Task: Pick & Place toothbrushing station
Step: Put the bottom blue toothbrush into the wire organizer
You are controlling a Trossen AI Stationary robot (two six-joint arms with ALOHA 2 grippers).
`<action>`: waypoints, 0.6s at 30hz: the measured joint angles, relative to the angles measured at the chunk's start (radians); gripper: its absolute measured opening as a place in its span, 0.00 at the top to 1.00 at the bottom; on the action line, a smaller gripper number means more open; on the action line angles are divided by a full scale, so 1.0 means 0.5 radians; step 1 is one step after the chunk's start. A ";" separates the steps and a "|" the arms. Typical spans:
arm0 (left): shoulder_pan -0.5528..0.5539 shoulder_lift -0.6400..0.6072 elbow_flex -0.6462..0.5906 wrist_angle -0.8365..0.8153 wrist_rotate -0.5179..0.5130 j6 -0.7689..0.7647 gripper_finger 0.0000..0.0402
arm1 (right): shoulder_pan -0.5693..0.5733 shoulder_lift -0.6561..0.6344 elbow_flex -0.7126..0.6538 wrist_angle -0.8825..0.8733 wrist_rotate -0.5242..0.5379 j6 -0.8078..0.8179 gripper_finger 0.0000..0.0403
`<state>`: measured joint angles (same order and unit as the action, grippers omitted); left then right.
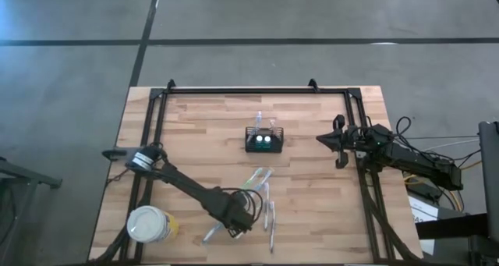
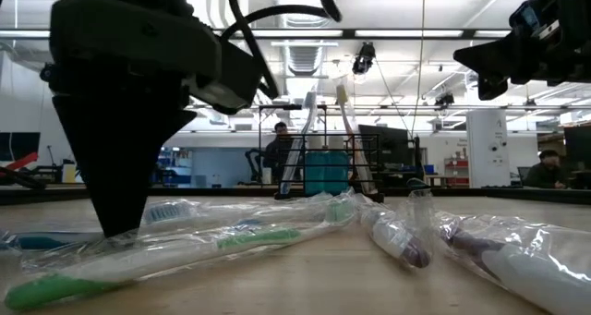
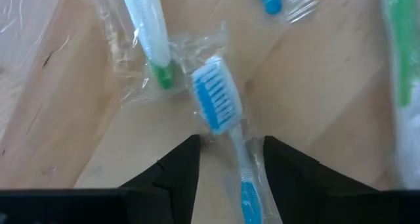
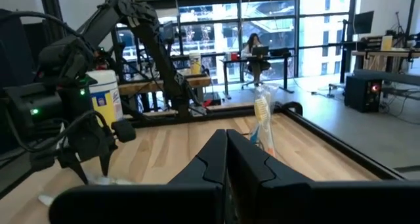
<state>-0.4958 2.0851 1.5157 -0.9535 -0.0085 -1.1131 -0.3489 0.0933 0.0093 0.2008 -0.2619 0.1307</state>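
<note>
Yellow plastic marks the far left of the scene: a round tub [image 1: 148, 224] with a white lid stands at the bench's [image 1: 195, 133] near-left corner, apart from the work. Just right of it, the left gripper [image 1: 240, 221] is down at the bench surface among a scatter of toothbrushes in clear wrappers. Its fingers [image 3: 176, 173] are spread, one on each side of the handle of a blue-bristled toothbrush [image 3: 220, 112] that lies flat on the wood; they straddle it without yet pinching it. The brush's long axis runs straight out between the fingers, head away from the wrist, so closing would catch the handle across its width. A green-handled wrapped brush [image 2: 166, 258] lies close beside it.

Farther right and toward the far side, the toothbrushing station [image 1: 263, 140], a small black slotted caddy, stands upright near the bench's middle with two brushes already poking up from it. From the left gripper it lies far and a little to the right, well apart, and this arm is judged the nearer one for the carry.

At the right edge, the right gripper [image 1: 337, 142] waits raised above the bench, its fingers pressed together on nothing.
</note>
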 joint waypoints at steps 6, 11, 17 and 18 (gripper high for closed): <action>-0.003 0.000 -0.122 0.113 0.071 0.118 0.58 | 0.000 0.000 0.000 0.000 0.000 -0.007 0.98; -0.001 -0.018 -0.132 0.100 0.113 0.250 0.70 | 0.000 0.000 0.000 0.000 0.000 -0.005 0.98; -0.004 -0.194 -0.158 0.038 0.187 0.403 0.97 | 0.000 0.000 0.000 -0.002 0.000 -0.004 0.98; -0.007 -0.249 -0.159 0.039 0.189 0.443 0.97 | -0.001 0.000 0.000 -0.002 0.000 -0.004 0.98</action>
<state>-0.4995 1.9605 1.4364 -0.9338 0.0860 -0.8916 -0.3492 0.0933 0.0093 0.1997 -0.2619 0.1288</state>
